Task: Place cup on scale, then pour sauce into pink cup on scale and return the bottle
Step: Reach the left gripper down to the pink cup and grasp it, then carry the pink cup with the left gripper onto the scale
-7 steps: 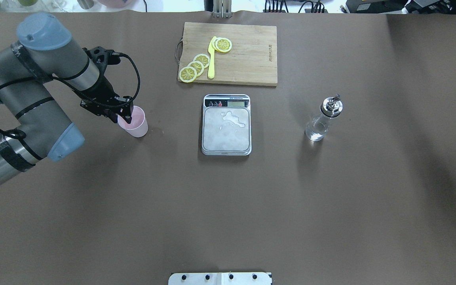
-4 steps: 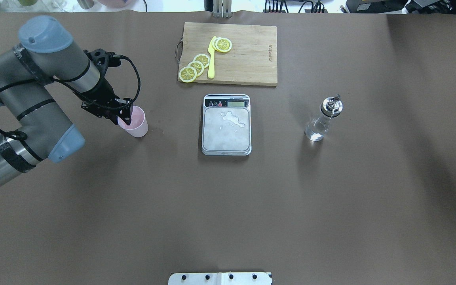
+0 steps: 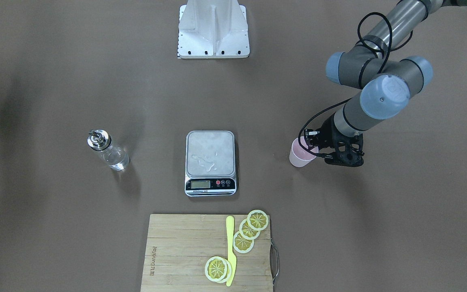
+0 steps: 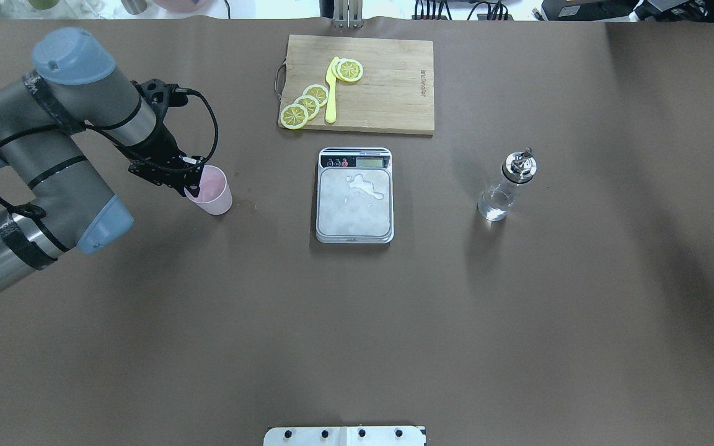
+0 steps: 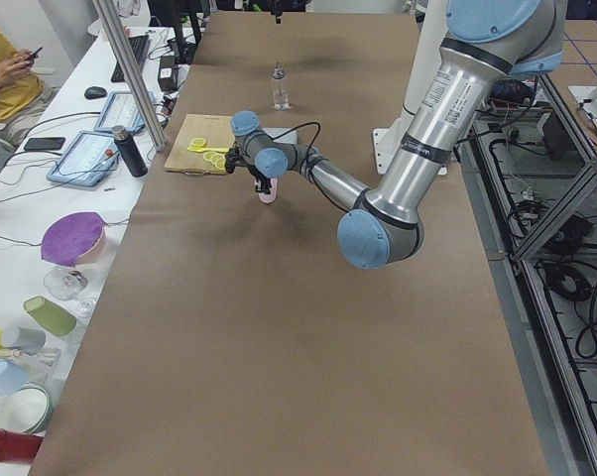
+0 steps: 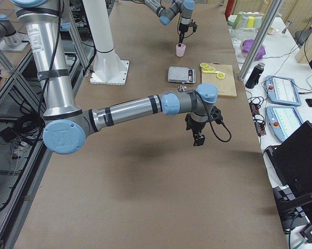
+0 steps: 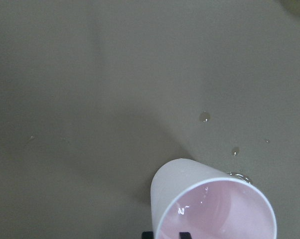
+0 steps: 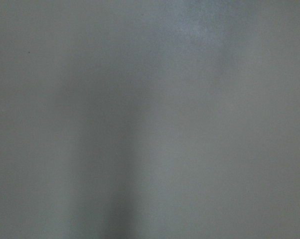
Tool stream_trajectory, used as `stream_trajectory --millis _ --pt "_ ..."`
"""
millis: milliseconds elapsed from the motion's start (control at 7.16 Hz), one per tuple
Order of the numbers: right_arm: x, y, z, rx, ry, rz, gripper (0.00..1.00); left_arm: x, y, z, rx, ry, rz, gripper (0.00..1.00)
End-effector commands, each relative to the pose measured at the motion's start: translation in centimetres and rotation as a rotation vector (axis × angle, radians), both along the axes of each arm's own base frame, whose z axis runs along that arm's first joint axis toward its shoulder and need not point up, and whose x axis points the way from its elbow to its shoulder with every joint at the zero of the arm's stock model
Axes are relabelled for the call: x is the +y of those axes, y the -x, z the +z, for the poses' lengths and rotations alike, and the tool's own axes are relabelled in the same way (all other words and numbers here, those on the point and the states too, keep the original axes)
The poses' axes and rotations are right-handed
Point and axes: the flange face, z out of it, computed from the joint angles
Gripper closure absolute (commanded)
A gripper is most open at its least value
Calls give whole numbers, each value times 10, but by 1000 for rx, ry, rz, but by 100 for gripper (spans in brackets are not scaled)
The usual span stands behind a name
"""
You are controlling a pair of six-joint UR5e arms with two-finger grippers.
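Over the last second the left pincer (image 4: 187, 181) has backed a little off the middle of the cup (image 4: 211, 193) toward the rim nearest it, uncovering more of the pink inside, while the cup itself has not shifted on the counter (image 4: 357, 322). In the wrist view two dark fingertips (image 7: 184, 235) sit at the rim, seemingly one inside the wall and one outside. Whether they are clenched on it I cannot tell. I judge this as lining up the grip, so the first step, cup onto scale, is not yet done. The scale (image 4: 354, 198) lies well apart from the pincer, beyond the cup, with a small puddle (image 4: 364, 184) on its platform. The bottle (image 4: 506, 189) stands upright further out past the scale. The right pincer (image 6: 198, 140) hangs over bare counter, far from everything, and it is empty, though whether it is open or closed cannot be told. The counter is covered in matte brown, with a few droplets (image 7: 205, 117) just beside the cup, so its base may be wet. A board (image 4: 394, 87) with lemon slices lies beyond the scale. A side bench with bowls and tablets runs along the far edge, where a person (image 5: 9, 79) sits.
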Motion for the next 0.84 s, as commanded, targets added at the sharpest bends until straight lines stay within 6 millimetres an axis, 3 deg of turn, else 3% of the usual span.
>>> stream_trajectory --millis 0,419,698 --pt "0 0 1 4 1 1 0 -1 0 -3 -1 -9 -3 100" --pt "0 0 2 5 2 0 0 -12 5 -33 16 53 -84 100" --pt "0 0 3 5 4 0 0 -24 -5 -94 20 151 -166 100"
